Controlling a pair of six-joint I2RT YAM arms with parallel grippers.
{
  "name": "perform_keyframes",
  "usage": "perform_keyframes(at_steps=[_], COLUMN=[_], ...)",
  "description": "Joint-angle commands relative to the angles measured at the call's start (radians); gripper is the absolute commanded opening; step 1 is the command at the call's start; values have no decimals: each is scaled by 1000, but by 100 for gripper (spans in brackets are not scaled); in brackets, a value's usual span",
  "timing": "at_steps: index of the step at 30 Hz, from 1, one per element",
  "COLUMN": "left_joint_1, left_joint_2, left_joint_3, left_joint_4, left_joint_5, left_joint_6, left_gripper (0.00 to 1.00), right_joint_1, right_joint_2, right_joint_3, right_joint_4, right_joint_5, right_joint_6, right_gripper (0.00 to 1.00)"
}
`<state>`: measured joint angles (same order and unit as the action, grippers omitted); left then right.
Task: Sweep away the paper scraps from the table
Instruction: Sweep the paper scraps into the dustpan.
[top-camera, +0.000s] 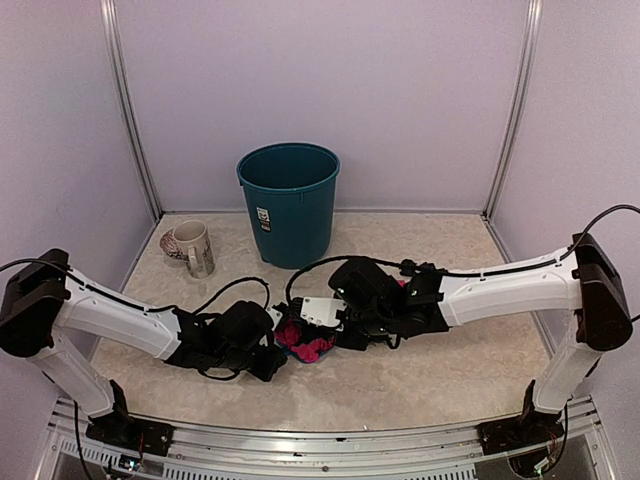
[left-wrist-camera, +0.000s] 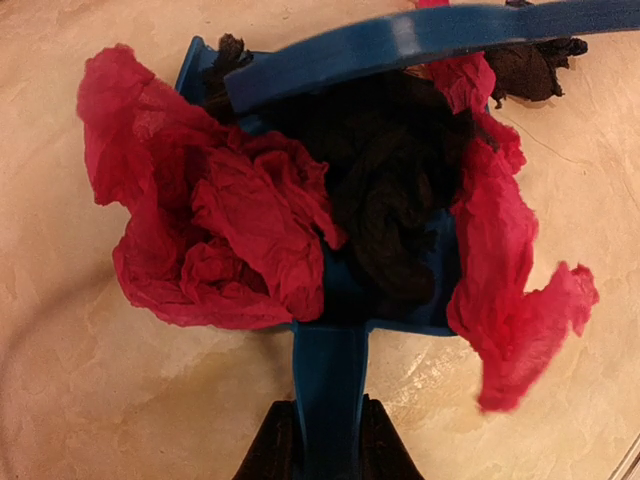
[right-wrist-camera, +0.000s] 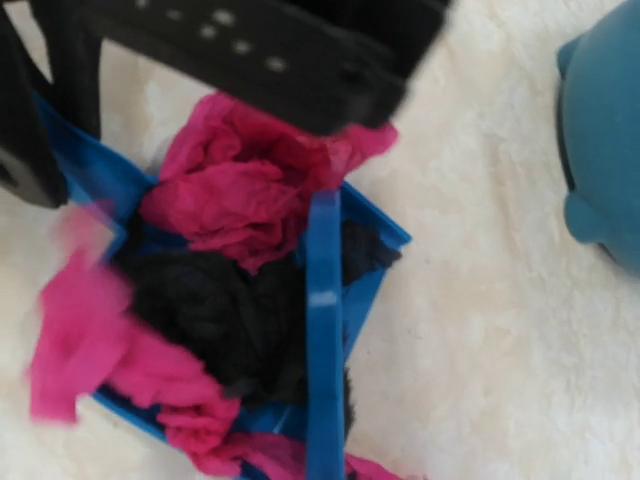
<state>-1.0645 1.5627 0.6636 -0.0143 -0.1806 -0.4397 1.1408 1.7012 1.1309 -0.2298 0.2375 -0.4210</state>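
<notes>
Crumpled pink paper scraps (left-wrist-camera: 230, 220) and black ones (left-wrist-camera: 400, 200) are heaped in a blue dustpan (left-wrist-camera: 440, 290) lying flat on the table (top-camera: 440, 370). One pink scrap (left-wrist-camera: 520, 330) hangs over the pan's right edge onto the table. My left gripper (left-wrist-camera: 330, 415) is shut on the dustpan's handle. The blue brush handle (left-wrist-camera: 400, 40) crosses the pan's far side. In the right wrist view the brush handle (right-wrist-camera: 325, 330) runs down out of frame toward my right gripper (top-camera: 347, 325), which is shut on it. The pile (top-camera: 305, 342) sits between both grippers.
A teal bin (top-camera: 288, 205) stands upright behind the arms, and its wall (right-wrist-camera: 605, 140) shows at the right of the right wrist view. A mug (top-camera: 193, 248) stands at the back left. Lilac walls enclose the table.
</notes>
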Motion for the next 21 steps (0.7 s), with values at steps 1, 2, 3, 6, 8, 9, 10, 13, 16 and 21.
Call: perform_keyframes(at_steps=[1, 2, 3, 6, 8, 9, 10, 13, 16, 21], left_joint_1=[15, 14, 13, 8, 6, 6, 5, 2, 0, -7], left_joint_2=[3, -2, -7, -24, -34, -38, -42, -55, -73, -116], left_joint_3=[-48, -54, -59, -72, -77, -79, -79, -79, -81, -81], left_joint_4=[-27, -21, -16, 2, 9, 12, 13, 8, 4, -2], left_joint_5=[-47, -51, -55, -63, -64, -63, -63, -73, -85, -117], left_joint_6=[-23, -22, -21, -17, -13, -12, -11, -8, -7, -1], left_gripper=[0, 0, 0, 0, 0, 0, 0, 0, 0, 0], right_joint_1=[16, 16, 16, 16, 16, 17, 16, 16, 16, 14], right_joint_2=[-68, -76, -84, -103, -109, -110, -112, -124, -145, -190], right_joint_3=[-8, -8, -8, -4, -1, 0, 3, 7, 3, -12], right_joint_4=[-20, -20, -20, -18, -18, -20, -20, -18, -2, 17], right_joint_5=[64, 78, 90, 114, 135, 145, 152, 180, 194, 268], right_joint_6=[57, 61, 62, 67, 67, 70, 73, 82, 89, 107], right_gripper=[0, 0, 0, 0, 0, 0, 0, 0, 0, 0])
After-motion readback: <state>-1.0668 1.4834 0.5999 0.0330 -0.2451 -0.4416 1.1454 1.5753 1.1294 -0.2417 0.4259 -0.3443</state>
